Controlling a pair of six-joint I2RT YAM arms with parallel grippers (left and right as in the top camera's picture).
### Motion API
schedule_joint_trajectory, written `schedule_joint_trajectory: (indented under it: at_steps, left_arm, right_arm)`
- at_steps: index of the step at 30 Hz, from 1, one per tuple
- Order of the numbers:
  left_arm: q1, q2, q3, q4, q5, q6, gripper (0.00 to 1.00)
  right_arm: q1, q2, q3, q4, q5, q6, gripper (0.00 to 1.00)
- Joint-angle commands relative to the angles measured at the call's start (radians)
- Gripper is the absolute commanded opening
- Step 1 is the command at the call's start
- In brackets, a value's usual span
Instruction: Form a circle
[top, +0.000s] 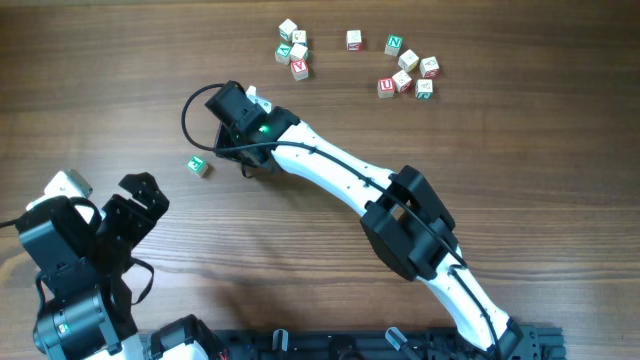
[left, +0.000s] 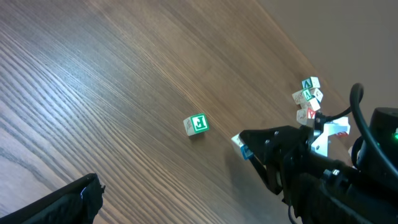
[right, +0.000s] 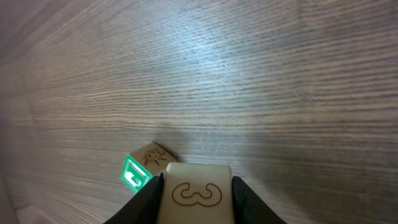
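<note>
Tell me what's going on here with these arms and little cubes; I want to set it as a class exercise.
The right gripper holds a pale wooden letter cube between its fingers, low over the table. It is near a lone green-print cube but apart from it. The left gripper is open and holds nothing, off at the near left. The other cubes lie scattered along the far edge. No circle is formed yet.

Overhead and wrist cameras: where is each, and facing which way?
Overhead: above the table, looking straight down; left arm and right arm show.
Left wrist: low over the table, facing the right gripper; own finger bottom left.
Right wrist: looks down past its fingers, clamped on a brown-printed cube.
Shared: all three show the green-printed cube.
</note>
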Motion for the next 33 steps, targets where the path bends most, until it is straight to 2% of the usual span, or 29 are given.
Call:
schedule_joint_trajectory:
  at_steps: [1, 2, 6, 8, 12, 14, 15, 16, 17, 24, 33]
  left_arm:
    - [0.008, 0.000, 0.000, -0.006, 0.016, 0.023, 1.00]
    - [0.008, 0.000, 0.000, -0.006, 0.016, 0.023, 1.00]
    - [0.009, 0.000, 0.000, -0.010, 0.016, 0.023, 1.00]
    - [0.009, 0.000, 0.000, -0.013, 0.016, 0.023, 1.00]
    - [0.009, 0.000, 0.000, -0.013, 0.016, 0.023, 1.00]
    - [0.009, 0.000, 0.000, -0.013, 0.016, 0.023, 1.00]
    - [0.008, 0.000, 0.000, -0.013, 0.016, 0.023, 1.00]
    - [0.009, 0.000, 0.000, -0.012, 0.016, 0.023, 1.00]
    - [0.009, 0.000, 0.000, -0.012, 0.016, 0.023, 1.00]
    - [0.009, 0.000, 0.000, -0.012, 0.005, 0.023, 1.00]
    - [0.009, 0.000, 0.000, -0.012, 0.005, 0.023, 1.00]
  right_arm:
    - [0.000, 0.055, 0.011, 0.040, 0.009, -0.003, 0.35]
    - [-0.001, 0.061, 0.011, 0.040, 0.009, 0.002, 0.36]
    - [0.000, 0.062, 0.011, 0.029, 0.024, -0.003, 0.52]
    - [-0.003, 0.061, 0.011, 0.003, 0.067, -0.010, 0.63]
    - [-0.030, 0.031, 0.012, -0.018, 0.055, -0.036, 0.70]
    - [-0.043, 0.004, 0.012, -0.003, 0.049, -0.126, 0.71]
    - [-0.044, -0.003, 0.012, 0.060, -0.004, -0.260, 0.71]
    - [-0.044, -0.002, 0.012, 0.125, -0.056, -0.375, 0.76]
    - [-0.042, 0.003, 0.011, 0.152, -0.042, -0.409, 0.80]
    - [0.000, 0.059, 0.009, 0.332, 0.003, -0.735, 0.84]
    - [0.039, 0.138, 0.009, 0.422, 0.113, -0.762, 0.80]
